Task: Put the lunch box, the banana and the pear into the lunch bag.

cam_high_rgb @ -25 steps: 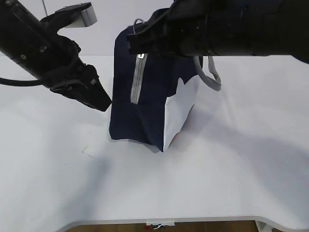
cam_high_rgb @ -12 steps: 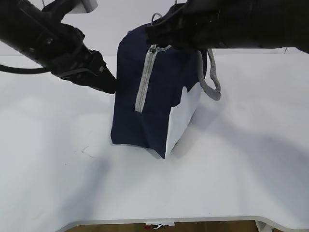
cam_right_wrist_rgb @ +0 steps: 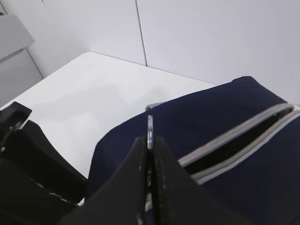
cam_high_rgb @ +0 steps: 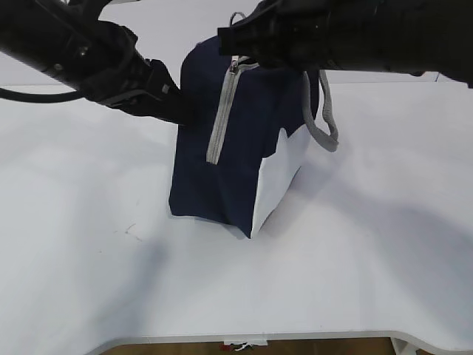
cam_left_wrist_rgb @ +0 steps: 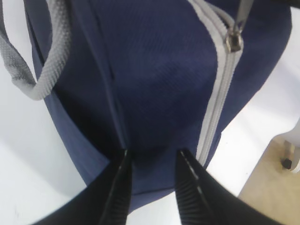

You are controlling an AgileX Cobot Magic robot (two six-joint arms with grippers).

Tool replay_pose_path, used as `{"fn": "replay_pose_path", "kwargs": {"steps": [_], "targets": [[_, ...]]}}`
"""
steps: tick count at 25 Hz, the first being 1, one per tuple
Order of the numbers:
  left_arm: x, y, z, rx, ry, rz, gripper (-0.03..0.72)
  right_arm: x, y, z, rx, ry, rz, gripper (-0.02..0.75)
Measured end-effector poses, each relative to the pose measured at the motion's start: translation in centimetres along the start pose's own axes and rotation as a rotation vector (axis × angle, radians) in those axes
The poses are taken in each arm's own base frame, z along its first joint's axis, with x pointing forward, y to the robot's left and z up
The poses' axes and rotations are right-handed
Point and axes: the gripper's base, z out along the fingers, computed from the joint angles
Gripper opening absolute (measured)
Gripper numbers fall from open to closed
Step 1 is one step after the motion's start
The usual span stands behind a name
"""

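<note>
The navy lunch bag [cam_high_rgb: 244,155] stands upright mid-table, its grey zipper running down the near face. My right gripper [cam_high_rgb: 235,59] is above the bag's top, shut on the zipper's metal ring pull [cam_right_wrist_rgb: 149,126]. The right wrist view shows the zipper gaping along the top [cam_right_wrist_rgb: 234,150]. My left gripper [cam_high_rgb: 179,115] is at the bag's upper left side. Its fingers [cam_left_wrist_rgb: 119,187] stand partly open at the navy fabric [cam_left_wrist_rgb: 154,70]. The lunch box, banana and pear are out of view.
A grey webbing handle [cam_high_rgb: 325,126] hangs off the bag's right side. The white table [cam_high_rgb: 369,244] stretches around the bag, its front edge [cam_high_rgb: 259,336] near the bottom of the exterior view. Both black arms cross above the table's back half.
My left gripper rose up and right along the bag's left side. The bag's top swung right and stands straighter. The right gripper kept hold of the ring pull.
</note>
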Motion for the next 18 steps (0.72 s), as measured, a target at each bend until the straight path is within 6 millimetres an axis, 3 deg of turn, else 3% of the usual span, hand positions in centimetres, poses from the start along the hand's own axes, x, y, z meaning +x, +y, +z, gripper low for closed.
{"fn": "replay_pose_path", "kwargs": {"steps": [13, 16, 18], "targets": [[-0.93, 0.26, 0.18, -0.016, -0.105, 0.006, 0.276, -0.09, -0.01, 0.0, 0.001, -0.01, 0.062, 0.013], [-0.98, 0.33, 0.25, -0.02, -0.111, 0.007, 0.257, -0.1, -0.09, 0.0, 0.003, -0.01, 0.063, 0.013], [-0.89, 0.48, 0.56, -0.02, -0.105, 0.002, 0.206, -0.1, -0.09, 0.0, 0.003, -0.01, 0.063, 0.013]]}}
